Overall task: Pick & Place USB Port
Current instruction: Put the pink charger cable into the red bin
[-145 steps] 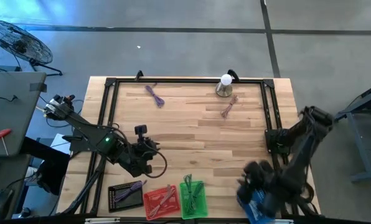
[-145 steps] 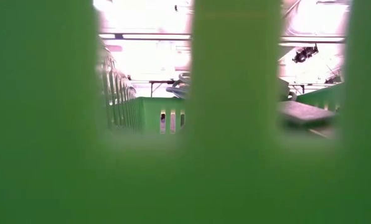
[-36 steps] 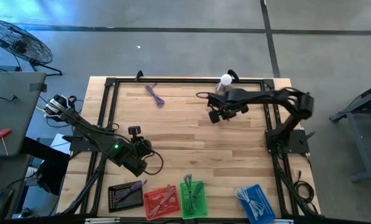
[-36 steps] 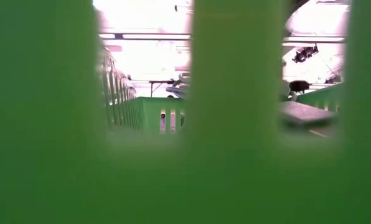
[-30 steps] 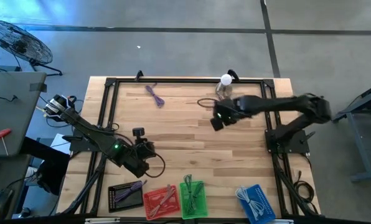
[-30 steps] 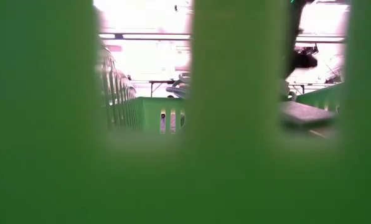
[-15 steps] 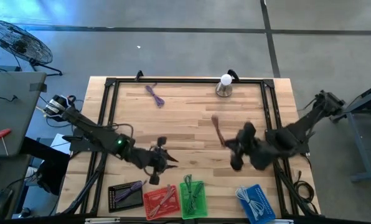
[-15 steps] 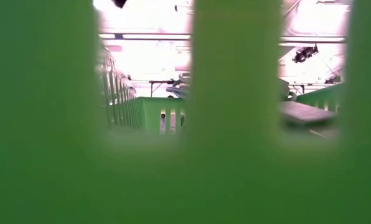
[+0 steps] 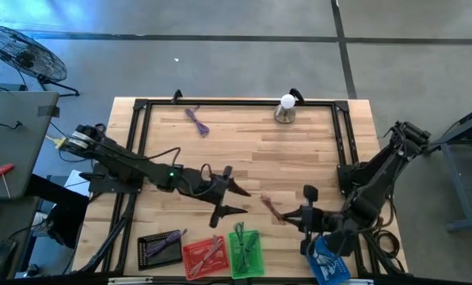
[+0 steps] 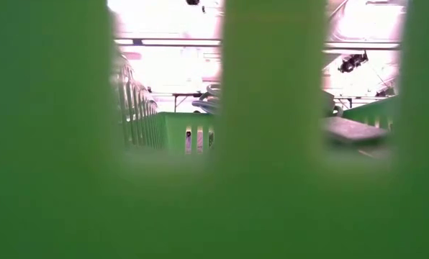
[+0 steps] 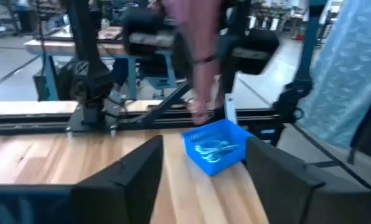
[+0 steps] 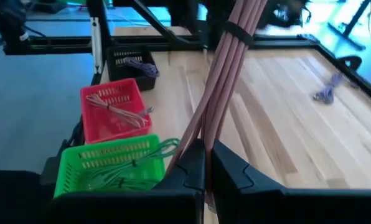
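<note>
High view shows the right gripper (image 9: 287,215) pinching a pink cable (image 9: 269,206) near the table's (image 9: 244,150) front edge, unplaced; the left gripper (image 9: 232,198) is spread.

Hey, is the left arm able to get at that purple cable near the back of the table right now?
Probably yes. The left gripper is open and holds nothing, and only bare wood lies between it and the purple cable. The right gripper is busy, shut on the pink cable.

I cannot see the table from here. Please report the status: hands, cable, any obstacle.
Right hand shut on pink cable, above table near green basket. Left hand open, mid-table, facing it. Nothing between them.
</note>
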`<state>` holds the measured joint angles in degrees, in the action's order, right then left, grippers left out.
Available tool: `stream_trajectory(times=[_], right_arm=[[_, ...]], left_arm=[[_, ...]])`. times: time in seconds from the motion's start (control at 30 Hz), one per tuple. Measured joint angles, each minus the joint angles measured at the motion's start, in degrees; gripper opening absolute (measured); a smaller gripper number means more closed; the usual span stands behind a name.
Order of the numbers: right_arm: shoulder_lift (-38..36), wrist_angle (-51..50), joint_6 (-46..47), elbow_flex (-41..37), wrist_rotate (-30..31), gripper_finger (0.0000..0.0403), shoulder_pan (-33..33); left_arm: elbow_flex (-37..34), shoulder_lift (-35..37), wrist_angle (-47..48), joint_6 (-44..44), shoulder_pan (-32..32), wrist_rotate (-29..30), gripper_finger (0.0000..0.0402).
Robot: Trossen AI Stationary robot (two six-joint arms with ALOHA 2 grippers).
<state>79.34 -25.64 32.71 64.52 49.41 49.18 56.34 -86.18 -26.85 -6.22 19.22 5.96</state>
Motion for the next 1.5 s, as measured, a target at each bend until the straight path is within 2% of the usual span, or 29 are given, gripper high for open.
stream_trajectory(times=[0.1, 0.27, 0.53, 0.7, 0.8, 0.87, 0.93, 0.97, 1.0, 1.17, 1.27, 1.33, 1.4, 1.5], right_arm=[[0.74, 2.40, -3.55, 0.00, -0.79, 0.0000, -0.14], [0.93, 4.55, -7.70, 0.02, -4.20, 0.0000, -1.81], [0.93, 3.99, -10.12, -0.14, -8.94, 0.0000, -3.55], [0.93, 3.97, -11.64, -0.18, -11.18, 0.0000, -3.82], [0.93, 3.60, -12.26, -0.18, -12.35, 0.0000, -3.83], [0.95, 3.27, -12.22, -0.20, -13.39, 0.0001, -3.83], [0.98, 3.20, -12.25, -0.20, -13.91, 0.0007, -3.86], [0.98, 3.28, -12.18, -0.20, -14.03, 0.0013, -3.86], [0.98, 3.40, -12.15, -0.20, -14.08, 0.0020, -3.77], [0.93, 5.58, -13.44, -0.20, -15.07, 0.0067, -2.32], [-0.04, 8.32, -16.49, -0.20, -18.91, 0.0095, -0.95], [-1.36, 9.77, -18.38, -0.16, -22.89, 0.0110, -0.02], [-2.71, 10.70, -19.85, -0.16, -26.30, 0.0120, 0.68], [-4.92, 10.45, -21.30, -0.16, -28.72, 0.0125, 1.91]], left_arm=[[0.00, -3.18, -5.35, -0.02, -1.22, -2.86, 0.0249], [1.72, -9.91, -15.61, 0.48, -1.59, -4.16, 0.0257], [8.70, -14.01, -16.59, 1.08, -1.46, -8.22, 0.0257], [10.84, -14.40, -14.21, 0.39, -1.15, -7.39, 0.0247], [11.71, -14.25, -11.52, -0.04, -1.11, -3.82, 0.0197], [11.72, -14.25, -10.24, -0.07, -0.94, -1.32, 0.0133], [11.73, -14.25, -10.01, 0.22, -0.68, -0.38, 0.0049], [11.78, -14.25, -10.01, 0.50, -0.46, 0.34, 0.0029], [11.80, -14.25, -9.85, 0.50, -0.01, 1.25, 0.0025], [11.80, -14.25, -6.74, 1.93, 4.11, 14.27, 0.0017], [12.03, -13.77, -1.52, 1.85, 7.86, 23.73, 0.0011], [14.14, -13.74, 6.51, -1.04, 10.54, 31.53, 0.0011], [18.18, -13.74, 18.42, -6.36, 13.59, 39.41, 0.0010], [25.96, -14.36, 35.84, -19.80, 17.53, 44.10, 0.0010]])
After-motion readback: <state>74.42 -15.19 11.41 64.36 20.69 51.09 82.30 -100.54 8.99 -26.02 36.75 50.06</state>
